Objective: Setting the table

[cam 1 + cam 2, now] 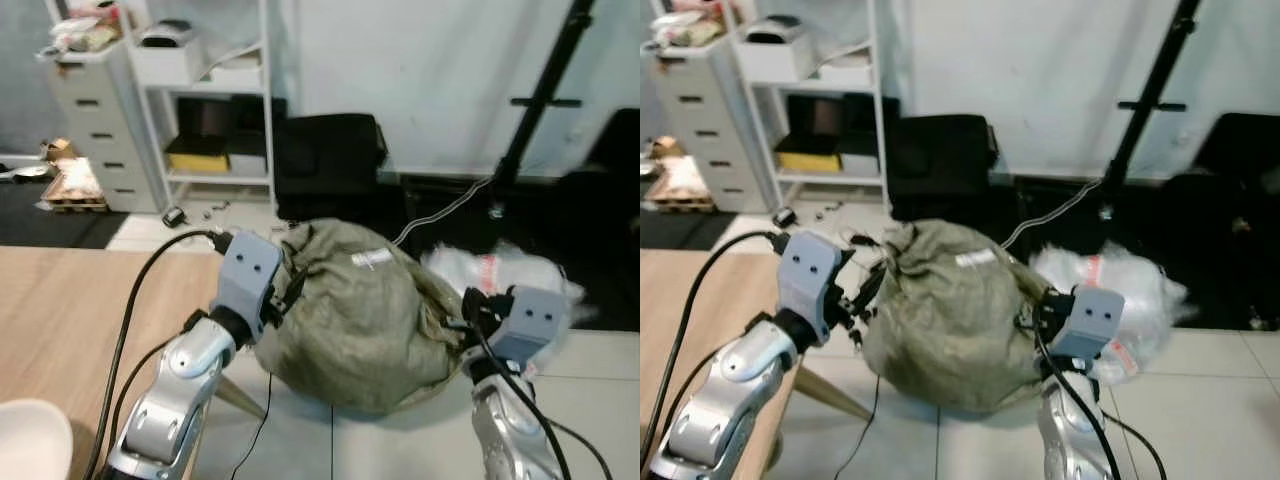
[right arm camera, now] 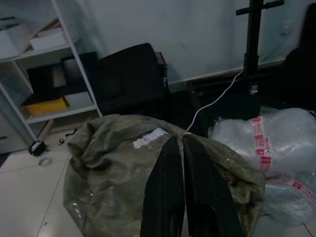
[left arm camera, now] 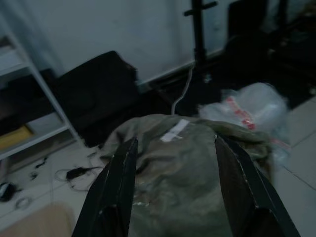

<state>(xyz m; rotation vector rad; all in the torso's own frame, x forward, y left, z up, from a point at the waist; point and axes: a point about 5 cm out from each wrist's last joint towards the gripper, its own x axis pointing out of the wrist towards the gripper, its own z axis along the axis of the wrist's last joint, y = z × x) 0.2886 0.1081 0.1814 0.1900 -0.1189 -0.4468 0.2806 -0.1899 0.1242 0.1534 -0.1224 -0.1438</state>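
At frame centre, both grippers are raised before an olive sack (image 1: pixel 355 315).
Left gripper (image 3: pixel 173 190) is spread wide, empty; right gripper (image 2: pixel 180 190) is closed on nothing.

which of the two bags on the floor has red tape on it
The clear plastic bag, bundled and banded with red printed tape, lying to the robot's right of the olive-green sack. The sack is dull woven cloth with only a white label.
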